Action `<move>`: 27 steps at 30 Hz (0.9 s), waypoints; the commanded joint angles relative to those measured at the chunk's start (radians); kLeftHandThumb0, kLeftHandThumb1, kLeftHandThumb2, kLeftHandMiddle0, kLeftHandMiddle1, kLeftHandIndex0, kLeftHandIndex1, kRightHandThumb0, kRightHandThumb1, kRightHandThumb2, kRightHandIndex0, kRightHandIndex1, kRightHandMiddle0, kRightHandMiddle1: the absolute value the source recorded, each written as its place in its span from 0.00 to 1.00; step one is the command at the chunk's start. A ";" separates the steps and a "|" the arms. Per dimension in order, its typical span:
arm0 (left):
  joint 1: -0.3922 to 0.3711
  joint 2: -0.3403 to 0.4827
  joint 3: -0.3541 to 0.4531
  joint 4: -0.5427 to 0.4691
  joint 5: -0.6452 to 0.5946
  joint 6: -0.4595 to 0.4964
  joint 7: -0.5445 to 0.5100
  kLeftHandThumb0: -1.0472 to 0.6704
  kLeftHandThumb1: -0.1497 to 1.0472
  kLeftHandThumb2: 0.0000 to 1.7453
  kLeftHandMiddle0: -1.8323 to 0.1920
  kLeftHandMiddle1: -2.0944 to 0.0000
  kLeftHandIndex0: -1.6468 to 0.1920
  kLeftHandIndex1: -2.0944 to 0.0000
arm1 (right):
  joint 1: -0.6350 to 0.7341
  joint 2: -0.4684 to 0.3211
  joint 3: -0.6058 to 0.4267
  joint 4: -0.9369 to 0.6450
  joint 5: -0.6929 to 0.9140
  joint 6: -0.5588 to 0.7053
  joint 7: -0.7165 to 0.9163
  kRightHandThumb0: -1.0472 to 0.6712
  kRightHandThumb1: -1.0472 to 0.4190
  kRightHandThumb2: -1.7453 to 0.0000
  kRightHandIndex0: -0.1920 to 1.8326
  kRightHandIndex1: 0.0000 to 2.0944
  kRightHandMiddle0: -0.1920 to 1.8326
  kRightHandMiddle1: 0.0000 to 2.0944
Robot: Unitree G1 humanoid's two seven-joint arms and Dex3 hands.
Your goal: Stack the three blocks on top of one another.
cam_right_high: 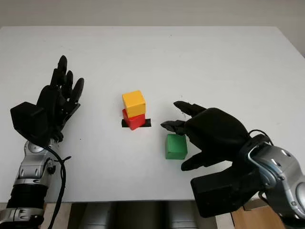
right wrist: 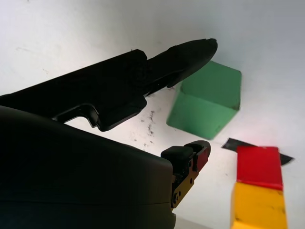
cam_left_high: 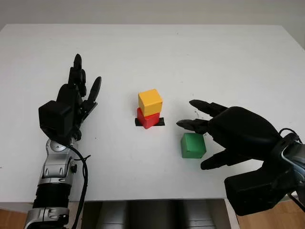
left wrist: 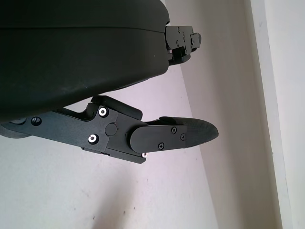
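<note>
Right hand (cam_left_high: 209,138) is hovering open around the green block (cam_left_high: 193,145) at lower centre-right, holding nothing, left hand (cam_left_high: 71,107) parked open at left; risk: an off-centre grasp or clipping the yellow block (cam_left_high: 150,102) is toppling it off the red block (cam_left_high: 147,119).

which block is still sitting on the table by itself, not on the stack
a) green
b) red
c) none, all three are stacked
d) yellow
a, the green block sits alone on the table beside the open right hand, while the yellow block sits on the red block.
</note>
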 commanded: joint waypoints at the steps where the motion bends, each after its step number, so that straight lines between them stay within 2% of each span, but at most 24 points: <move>1: 0.013 0.002 -0.004 -0.022 0.003 0.002 -0.001 0.24 1.00 0.24 0.95 0.97 0.95 0.97 | -0.002 0.012 0.003 0.005 -0.006 -0.006 -0.014 0.25 0.08 0.97 0.14 0.03 0.29 0.03; 9: 0.014 -0.001 -0.003 -0.021 0.001 -0.001 -0.002 0.25 1.00 0.24 0.95 0.97 0.95 0.97 | -0.006 0.037 0.012 0.068 -0.039 -0.084 -0.124 0.30 0.09 0.97 0.18 0.04 0.34 0.05; 19: 0.014 0.000 -0.005 -0.021 0.008 0.003 0.002 0.24 1.00 0.24 0.94 0.97 0.94 0.97 | -0.003 0.059 0.011 0.083 0.017 -0.099 -0.125 0.30 0.06 0.96 0.19 0.04 0.36 0.07; 20: 0.014 0.001 -0.005 -0.021 0.009 0.004 0.003 0.24 1.00 0.24 0.94 0.97 0.94 0.97 | -0.002 0.060 0.011 0.085 0.020 -0.101 -0.127 0.30 0.06 0.97 0.19 0.03 0.35 0.11; 22: 0.014 -0.002 -0.005 -0.025 0.008 0.008 0.004 0.24 1.00 0.24 0.94 0.97 0.94 0.97 | 0.001 0.062 0.011 0.090 0.025 -0.109 -0.134 0.31 0.06 0.97 0.20 0.03 0.24 0.33; 23: 0.014 -0.003 -0.004 -0.028 0.006 0.012 0.005 0.24 1.00 0.23 0.94 0.97 0.94 0.97 | 0.002 0.063 0.010 0.092 0.026 -0.112 -0.135 0.32 0.06 0.97 0.20 0.03 0.21 0.39; 27: 0.014 -0.001 -0.005 -0.024 0.011 0.005 0.006 0.24 1.00 0.23 0.94 0.97 0.94 0.97 | 0.005 0.060 0.010 0.095 0.027 -0.122 -0.139 0.34 0.05 0.97 0.21 0.03 0.19 0.47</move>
